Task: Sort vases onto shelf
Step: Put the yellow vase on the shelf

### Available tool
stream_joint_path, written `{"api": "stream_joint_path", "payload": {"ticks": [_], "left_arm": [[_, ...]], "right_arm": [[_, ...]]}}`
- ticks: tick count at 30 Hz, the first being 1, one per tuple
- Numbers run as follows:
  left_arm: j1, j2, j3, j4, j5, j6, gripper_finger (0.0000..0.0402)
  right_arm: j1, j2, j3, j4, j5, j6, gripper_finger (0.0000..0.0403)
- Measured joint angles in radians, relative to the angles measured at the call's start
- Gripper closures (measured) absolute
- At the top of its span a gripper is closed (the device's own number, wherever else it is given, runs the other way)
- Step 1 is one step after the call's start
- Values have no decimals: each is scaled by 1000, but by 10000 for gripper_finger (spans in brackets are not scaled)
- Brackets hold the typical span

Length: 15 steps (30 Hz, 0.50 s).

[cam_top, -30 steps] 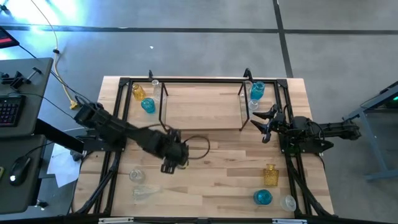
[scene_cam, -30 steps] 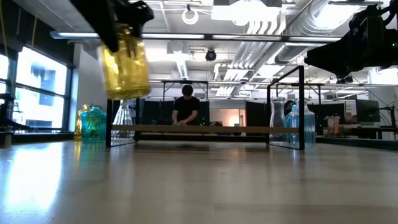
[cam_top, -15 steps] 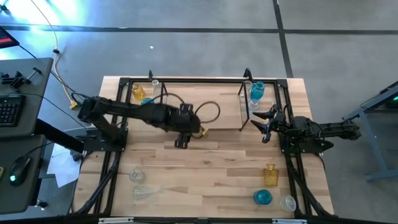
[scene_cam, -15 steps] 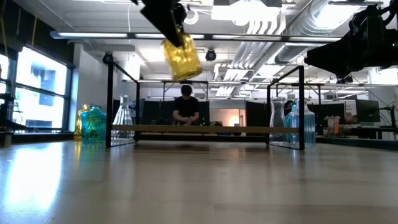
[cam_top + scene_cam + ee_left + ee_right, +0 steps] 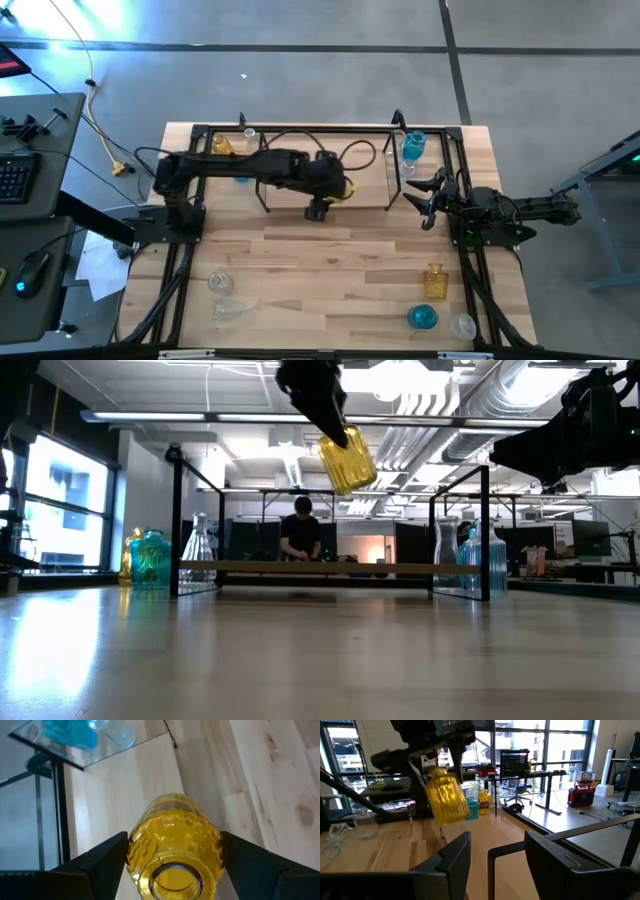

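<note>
Left of shelf [image 5: 325, 130]: yellow and blue vases standing, clear ones waiting on bench [image 5: 330, 280]. Left gripper [image 5: 322, 205] jaws gripping amber vase [image 5: 347, 460], hanging above shelf's front edge. Right gripper [image 5: 420, 200] jaws standing apart, empty, right of shelf. Shelf floor looking bare; most sorting remaining.

No readable text, labels, brands, numbers or signs in any view. Nothing printed on the vases, the shelf, the table or the arms. Screens and gear in the room behind are too small to read.
</note>
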State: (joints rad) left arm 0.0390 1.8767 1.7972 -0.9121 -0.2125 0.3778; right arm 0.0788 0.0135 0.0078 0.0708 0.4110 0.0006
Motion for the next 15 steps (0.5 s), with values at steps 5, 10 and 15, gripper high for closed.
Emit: {"api": "stream_joint_path", "payload": {"ticks": [5,10,15], "left_arm": [[24,113,141,-29,1,63,117],[49,199,277,-40,34,97,117],[74,287,387,-80,58,106,117]], "right_arm": [[0,1,0,0,-1,0,233],[0,6,0,-1,-1,0,233],[0,6,0,0,-2,0,233]]}}
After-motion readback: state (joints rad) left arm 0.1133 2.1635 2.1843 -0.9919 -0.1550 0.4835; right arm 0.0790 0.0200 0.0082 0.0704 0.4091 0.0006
